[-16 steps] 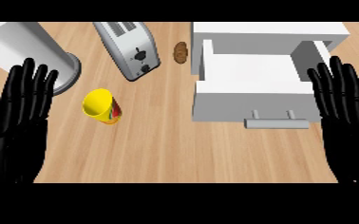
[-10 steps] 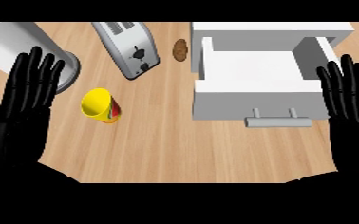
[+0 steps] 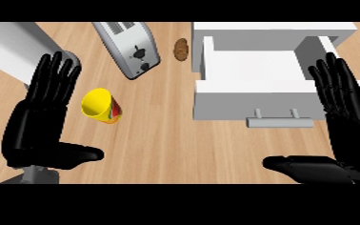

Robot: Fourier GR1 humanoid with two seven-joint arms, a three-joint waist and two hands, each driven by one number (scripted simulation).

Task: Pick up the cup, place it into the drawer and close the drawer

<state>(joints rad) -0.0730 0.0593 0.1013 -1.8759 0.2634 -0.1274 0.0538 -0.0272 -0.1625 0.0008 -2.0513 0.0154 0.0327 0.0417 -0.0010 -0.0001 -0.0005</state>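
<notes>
Yellow cup [image 3: 100,106] seen standing on counter [image 3: 175,148], untouched. Drawer [image 3: 255,83] pulled open (handle toward viewer). Left hand [image 3: 38,119] and right hand [image 3: 345,119] held spread, nothing grasped.

The drawer [image 3: 253,74] stands pulled out, its white floor open from above. Left of the drawer, wooden counter [image 3: 169,138] lies free as far as the yellow cup [image 3: 100,106]. Up-left of the drawer the toaster [image 3: 130,47] blocks the way; a small brown thing [image 3: 181,49], perhaps a cookie, lies in the gap between.
</notes>
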